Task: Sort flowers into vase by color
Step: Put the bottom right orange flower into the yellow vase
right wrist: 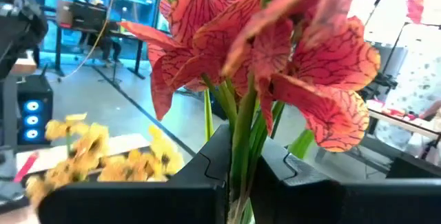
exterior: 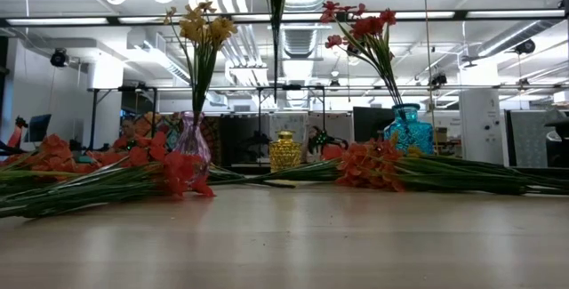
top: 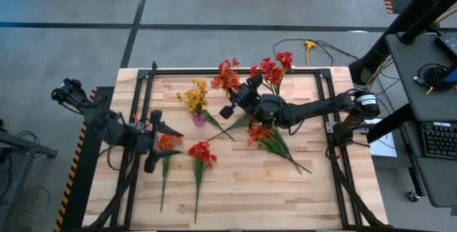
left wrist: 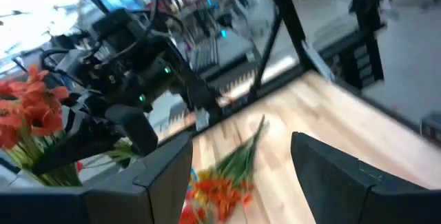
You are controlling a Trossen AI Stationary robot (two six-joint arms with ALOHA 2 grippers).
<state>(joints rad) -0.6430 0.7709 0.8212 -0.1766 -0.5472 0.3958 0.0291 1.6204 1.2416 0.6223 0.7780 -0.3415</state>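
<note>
I am starting from the near edge of the wooden table (top: pixel 300 189). Two loose sprays are lying there side by side: an orange-red one (top: pixel 168 143) and a red one (top: pixel 201 151), stems trailing toward me. The left gripper (top: pixel 156 141) is hovering just beside the orange-red blossoms, fingers standing apart with nothing between them, waiting.

Further in, a third orange-red spray (top: pixel 260 134) is lying right of center, its stem pointing toward the right edge. Above the middle of the table the right gripper (top: pixel 235 106) is clamped tight on a bundle of green stems; the right wrist view is showing the veined orange-red blossoms (right wrist: pixel 275 52) of the held spray right over the closed fingers, and the overhead view is placing those blossoms (top: pixel 226 77) toward the far side.

I am judging this as the carry step: one spray lifted, not yet seated. The next move is calling for the stem ends to be lowered into the mouth of the empty yellow vase, a narrow target for a long, floppy stem.

Beyond, the small purple vase (exterior: pixel 192 142) is holding the yellow flowers (exterior: pixel 203 27), and the blue vase (exterior: pixel 409 129) is holding red ones (exterior: pixel 360 27).

Behind the table, an open workshop is showing desks, monitors and ceiling lights.
</note>
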